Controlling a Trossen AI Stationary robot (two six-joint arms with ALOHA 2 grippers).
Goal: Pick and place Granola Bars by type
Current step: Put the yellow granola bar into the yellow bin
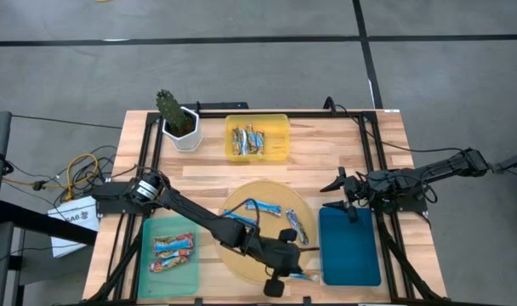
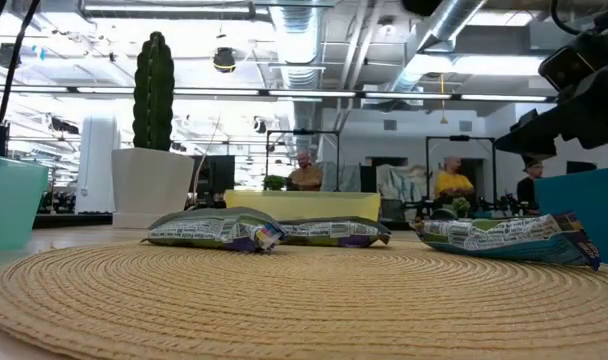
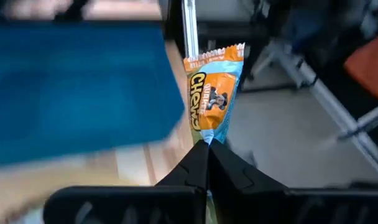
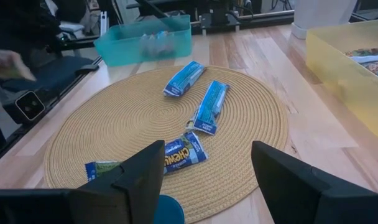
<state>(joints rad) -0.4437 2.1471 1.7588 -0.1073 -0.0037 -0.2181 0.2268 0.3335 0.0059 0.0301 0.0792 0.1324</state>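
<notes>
Left hand clamped on one end of an orange-blue wrapped granola bar.
Beside the flat blue tray, the bar looks light, soft and slippery; right hand stands apart.

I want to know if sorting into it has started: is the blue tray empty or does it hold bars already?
Empty. In the high view the blue tray shows only its bare floor, while the left gripper, beside it, is shut on an orange-and-blue granola bar.

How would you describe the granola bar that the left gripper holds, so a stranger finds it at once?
Start at the round woven straw mat in the table's middle, then go to its edge beside the dark blue tray. There the left gripper pinches one orange-and-light-blue wrapped bar; the mat's other bars lie loose.
</notes>
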